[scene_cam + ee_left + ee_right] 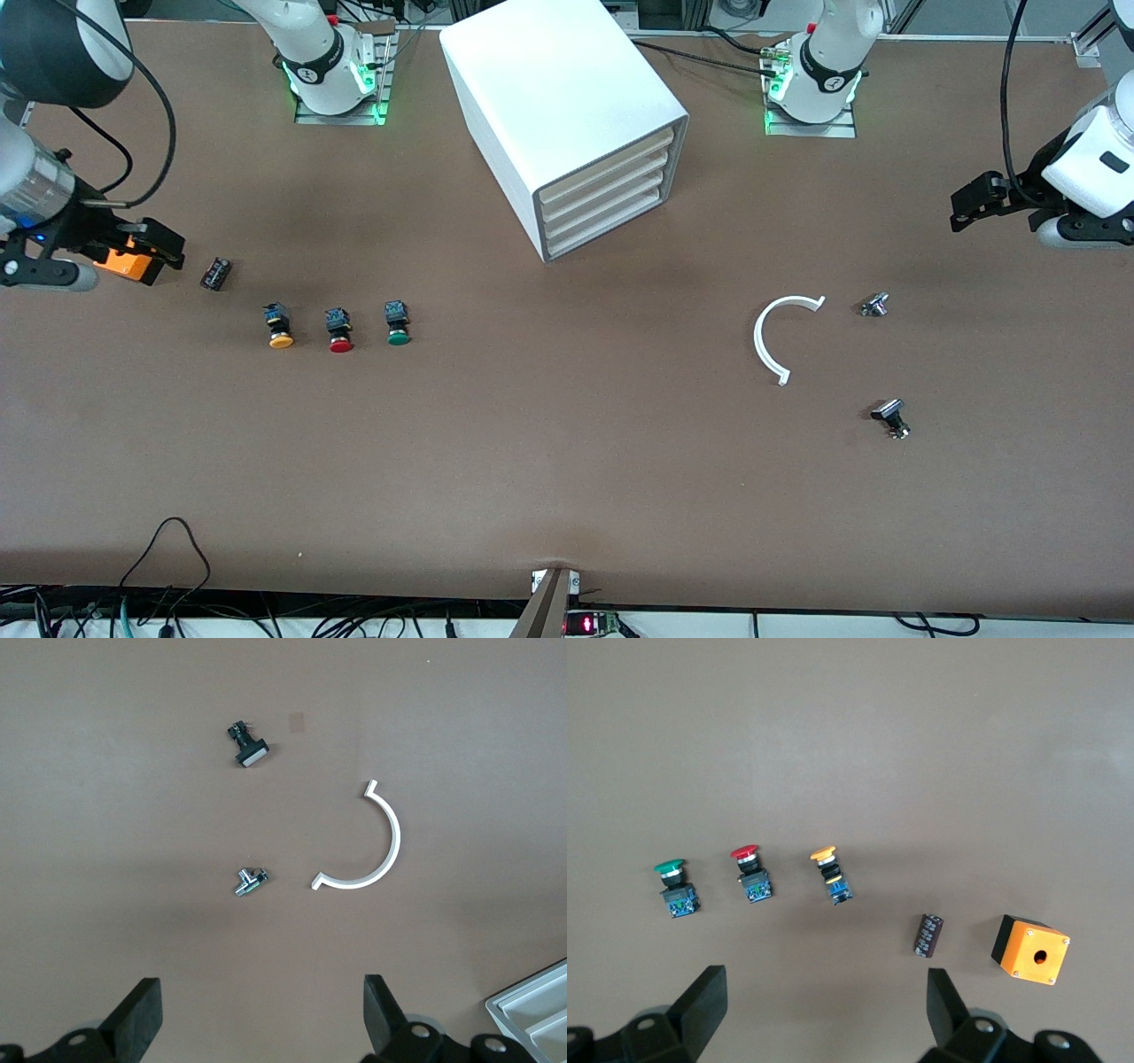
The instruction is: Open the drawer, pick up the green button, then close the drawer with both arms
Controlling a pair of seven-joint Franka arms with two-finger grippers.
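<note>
Item: drawer [611, 232], bottommost front of the white cabinet [567, 97], shut; no handle that I can make out, so a claw may slip off the cream face.

Item: green button [398, 335] on the worktop, beside the red button [339, 341] and orange button [280, 337]; risk of taking the wrong cap, or tipping a neighbour.

Item: my left claw [261, 1014], jaws wide, empty, over the white arc [368, 846].

Item: my right claw [824, 1014], jaws wide, empty, high above the worktop near the orange button.
</note>
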